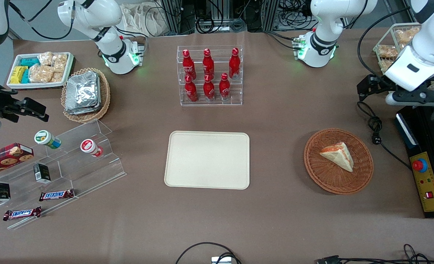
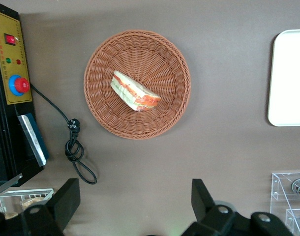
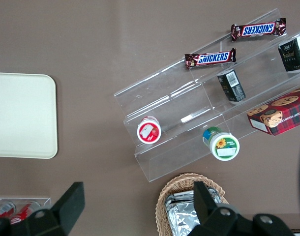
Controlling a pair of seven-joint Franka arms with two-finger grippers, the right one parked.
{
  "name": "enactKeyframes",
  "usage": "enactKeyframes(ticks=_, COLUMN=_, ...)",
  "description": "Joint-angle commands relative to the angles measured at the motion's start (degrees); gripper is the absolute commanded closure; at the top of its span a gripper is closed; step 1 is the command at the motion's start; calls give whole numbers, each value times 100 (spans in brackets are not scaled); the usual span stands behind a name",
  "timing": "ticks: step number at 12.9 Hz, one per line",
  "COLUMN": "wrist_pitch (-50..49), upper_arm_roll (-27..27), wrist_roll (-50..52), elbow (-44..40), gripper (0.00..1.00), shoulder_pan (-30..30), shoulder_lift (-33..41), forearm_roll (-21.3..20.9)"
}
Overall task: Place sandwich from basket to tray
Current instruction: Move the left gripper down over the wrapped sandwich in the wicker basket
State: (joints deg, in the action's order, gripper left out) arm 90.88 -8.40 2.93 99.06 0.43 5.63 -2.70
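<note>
The sandwich (image 1: 338,157) (image 2: 134,91), a pale bread wedge with orange-red and green filling, lies in the round reddish-brown basket (image 1: 314,172) (image 2: 98,98) toward the working arm's end of the table. The cream tray (image 1: 207,165) (image 2: 290,78) lies bare at the table's middle. My left gripper (image 1: 416,98) (image 2: 135,201) hangs high over the table, farther from the front camera than the basket and well apart from it. Its fingers (image 2: 66,201) are spread wide, open, with only tablecloth between them.
A black and yellow control box with a red button (image 1: 424,179) and a coiled black cable (image 1: 375,128) lie beside the basket. A clear rack of red bottles (image 1: 209,75) stands farther back than the tray. Acrylic steps with snacks (image 1: 62,161) sit toward the parked arm's end.
</note>
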Motion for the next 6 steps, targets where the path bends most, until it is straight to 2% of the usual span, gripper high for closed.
enactKeyframes(ticks=1, wrist_pitch=-115, upper_arm_roll=-30, wrist_roll=23, elbow=-264, gripper=0, shoulder_pan=-26, shoulder_lift=-176, forearm_roll=59)
enactKeyframes(ticks=6, wrist_pitch=-132, upper_arm_roll=-21, wrist_roll=215, elbow=-211, gripper=0, shoulder_pan=44, shoulder_lift=-203, forearm_roll=32)
